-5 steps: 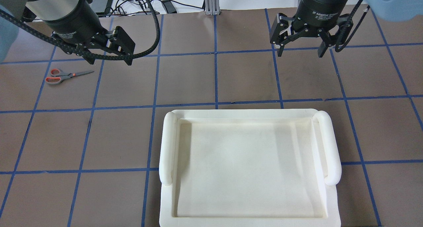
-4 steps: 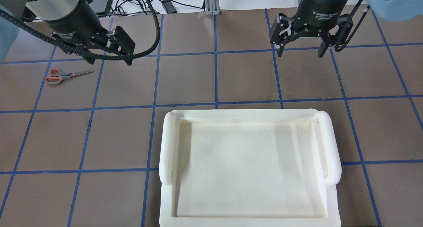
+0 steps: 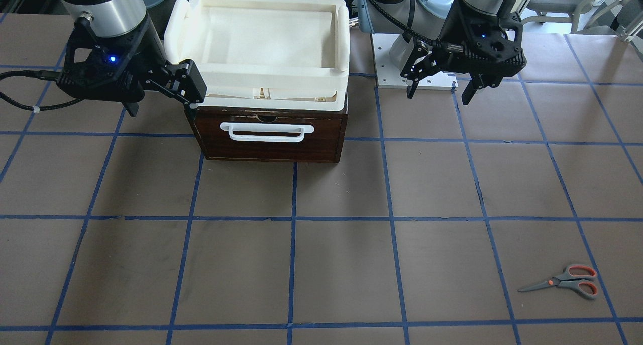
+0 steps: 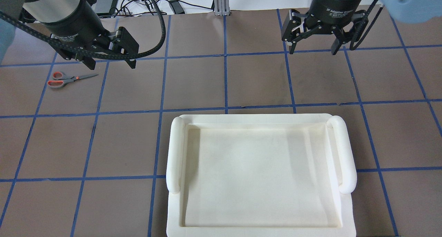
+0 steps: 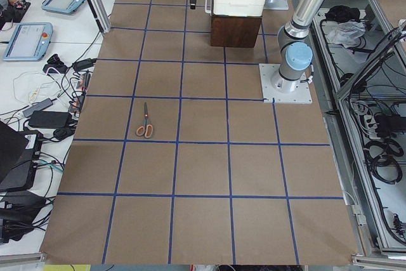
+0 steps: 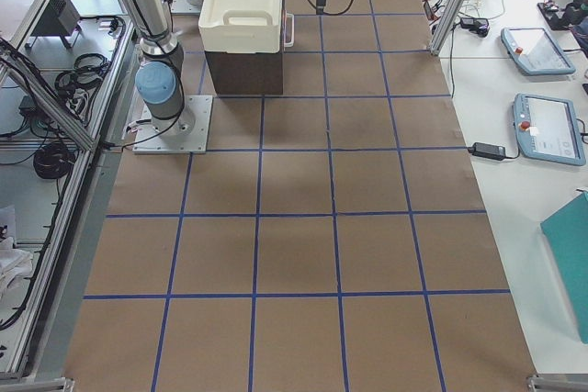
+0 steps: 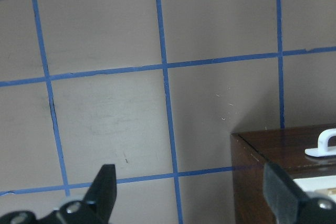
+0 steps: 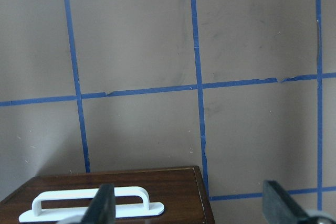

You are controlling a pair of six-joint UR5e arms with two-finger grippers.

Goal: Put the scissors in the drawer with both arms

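White print "2F Adaptive Gripper" stands on the black cylindrical body of the right end effector (image 4: 313,51); smaller lines beneath are unreadable.

A cream-white plastic tray (image 4: 255,119) stands above the brown table (image 4: 255,81) gridded with blue tape.

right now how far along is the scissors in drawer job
Done: nothing yet. The drawer looks shut, its white handle untouched, and the scissors lie flat on the table, well off to the robot's left. In hand: nothing; the left tool and right tool both hang open and empty above the table. Left: pull the drawer open, pick up the scissors, and set them inside.
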